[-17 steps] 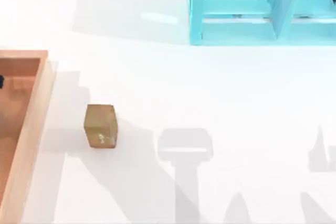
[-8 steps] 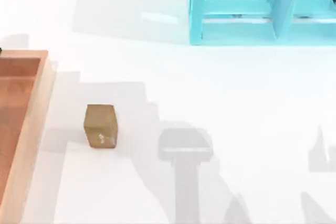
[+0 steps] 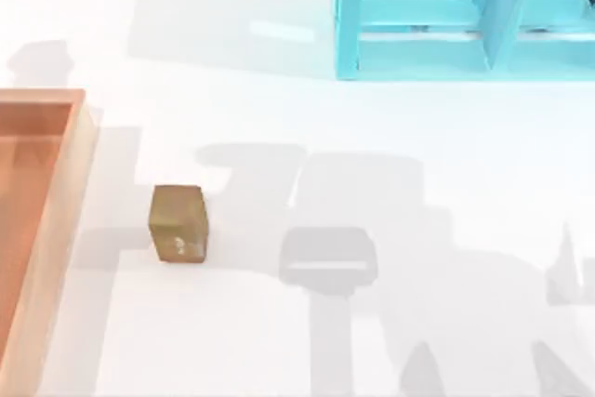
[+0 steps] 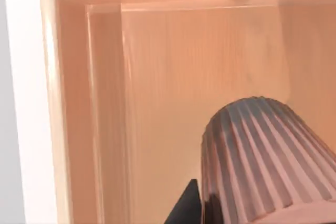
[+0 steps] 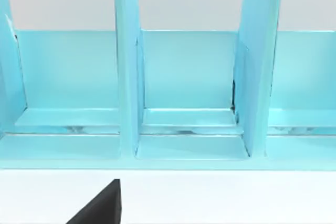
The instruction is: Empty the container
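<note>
Container [image 3: 82,151] – shallow wooden tray, tan rim, orange-brown floor, claw grip cannot be told.

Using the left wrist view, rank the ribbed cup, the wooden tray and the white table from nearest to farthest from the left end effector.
1. Ribbed cup, right beside the left end effector.
2. Wooden tray, behind the cup.
3. White table, beyond the tray's rim.

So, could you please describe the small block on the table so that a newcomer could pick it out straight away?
Start at the big wooden tray at the table's left edge. Just to the right of its rim, apart from it on the white table, stands the small block. It is an olive-tan cube, far smaller than the tray and well away from the turquoise cabinet at the far side.
</note>
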You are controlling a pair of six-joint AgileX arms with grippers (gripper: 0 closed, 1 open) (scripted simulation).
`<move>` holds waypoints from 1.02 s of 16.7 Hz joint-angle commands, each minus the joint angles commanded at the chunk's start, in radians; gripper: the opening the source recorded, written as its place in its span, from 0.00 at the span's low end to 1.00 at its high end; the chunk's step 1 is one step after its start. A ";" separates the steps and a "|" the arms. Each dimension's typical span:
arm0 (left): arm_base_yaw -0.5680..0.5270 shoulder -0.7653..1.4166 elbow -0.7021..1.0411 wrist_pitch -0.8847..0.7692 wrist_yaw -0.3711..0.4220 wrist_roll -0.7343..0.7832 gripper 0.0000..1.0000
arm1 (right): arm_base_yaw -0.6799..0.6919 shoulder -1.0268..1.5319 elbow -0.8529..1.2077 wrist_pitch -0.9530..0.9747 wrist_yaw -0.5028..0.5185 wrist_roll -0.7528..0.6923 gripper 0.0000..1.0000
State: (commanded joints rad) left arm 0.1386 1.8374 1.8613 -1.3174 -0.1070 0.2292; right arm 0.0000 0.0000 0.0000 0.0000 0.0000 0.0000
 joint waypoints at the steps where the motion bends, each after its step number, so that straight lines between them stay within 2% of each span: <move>1: 0.013 0.013 0.015 -0.037 0.019 0.004 0.00 | 0.000 0.000 0.000 0.000 0.000 0.000 1.00; 6: 0.077 0.098 0.003 -0.170 0.102 0.033 0.00 | 0.000 0.000 0.000 0.000 0.000 0.000 1.00; 11: 0.072 0.101 0.002 -0.169 0.101 0.033 0.00 | 0.000 0.000 0.000 0.000 0.000 0.000 1.00; 14: 0.011 0.123 -0.004 -0.150 0.101 -0.029 0.00 | 0.000 0.000 0.000 0.000 0.000 0.000 1.00; 17: -0.131 0.160 -0.018 -0.114 0.101 -0.171 0.00 | 0.000 0.000 0.000 0.000 0.000 0.000 1.00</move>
State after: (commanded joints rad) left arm 0.0075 1.9970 1.8429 -1.4317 -0.0056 0.0585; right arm 0.0000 0.0000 0.0000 0.0000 0.0000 0.0000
